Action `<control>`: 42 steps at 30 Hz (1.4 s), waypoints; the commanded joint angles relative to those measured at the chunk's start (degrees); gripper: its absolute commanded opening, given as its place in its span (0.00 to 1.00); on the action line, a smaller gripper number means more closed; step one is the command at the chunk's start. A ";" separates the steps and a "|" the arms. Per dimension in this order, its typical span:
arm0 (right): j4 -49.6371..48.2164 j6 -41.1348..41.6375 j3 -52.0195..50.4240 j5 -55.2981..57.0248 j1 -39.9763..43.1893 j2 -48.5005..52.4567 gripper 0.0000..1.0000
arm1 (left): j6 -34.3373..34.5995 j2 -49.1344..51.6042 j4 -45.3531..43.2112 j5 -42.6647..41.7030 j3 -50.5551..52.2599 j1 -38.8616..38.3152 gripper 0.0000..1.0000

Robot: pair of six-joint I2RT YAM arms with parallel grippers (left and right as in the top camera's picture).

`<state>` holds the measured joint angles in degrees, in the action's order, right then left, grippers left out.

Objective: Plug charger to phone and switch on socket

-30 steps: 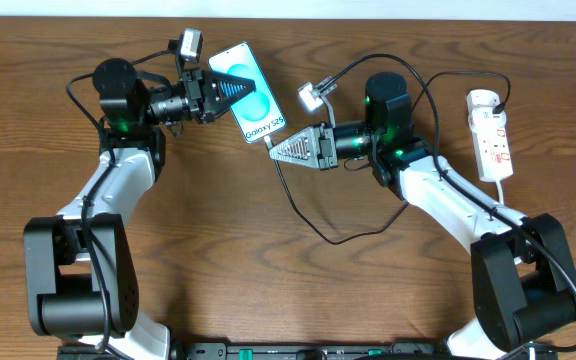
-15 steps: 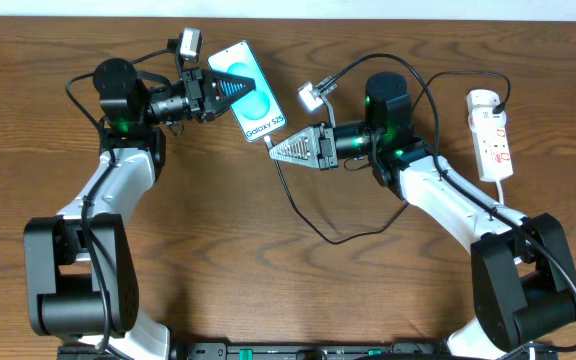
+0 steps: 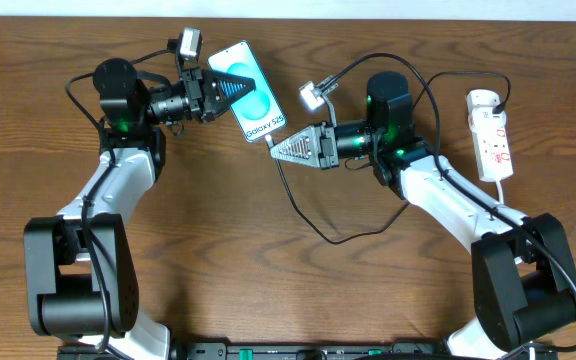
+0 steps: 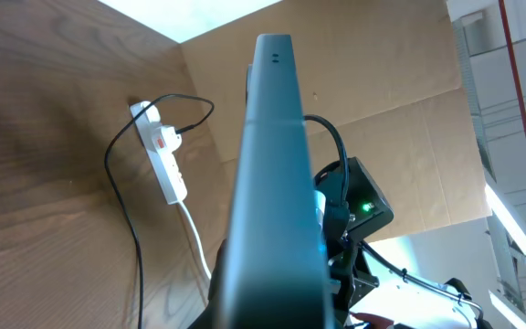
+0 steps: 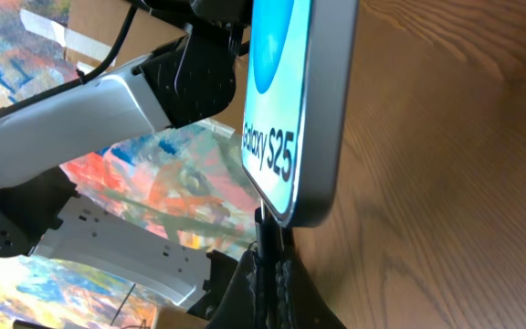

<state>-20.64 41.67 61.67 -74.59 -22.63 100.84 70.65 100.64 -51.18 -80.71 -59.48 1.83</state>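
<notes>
The brown wooden table (image 3: 268, 290) carries everything; the left arm (image 3: 118, 190) reaches in from the near edge at the left and the right arm (image 3: 448, 205) from the right, their hands nearly meeting at the far middle. The white socket (image 3: 492, 135) lies flat near the right edge, well apart from both hands, with a black cable entering its far end; in the left wrist view it (image 4: 167, 164) shows a red marking.

The phone (image 3: 263, 120) is up in the left hand (image 3: 236, 89), which is clamped across its screen and back near the middle; the screen faces upward and its lower end points toward the right hand. In the left wrist view it (image 4: 277, 183) is seen edge-on.

The charger (image 3: 338, 240) runs in a slack loop over the table; the right hand (image 3: 276, 151) is closed tight on it just behind the connector tip (image 5: 268, 228), which sits right at the phone's (image 5: 295, 110) bottom edge; whether it is seated in the port cannot be told.
</notes>
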 commanded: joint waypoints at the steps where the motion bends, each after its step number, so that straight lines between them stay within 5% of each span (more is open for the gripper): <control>1: -0.13 0.26 0.35 -0.20 0.42 -0.07 0.01 | -0.70 -0.55 -0.52 -0.94 -2.36 0.09 0.07; 42: 0.04 0.31 0.35 1.38 0.63 -0.07 0.01 | -1.44 -0.55 -0.50 -1.88 -2.36 0.09 0.07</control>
<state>-20.56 41.67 61.67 -73.71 -22.57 100.84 70.43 100.64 -51.18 -80.84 -59.51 1.83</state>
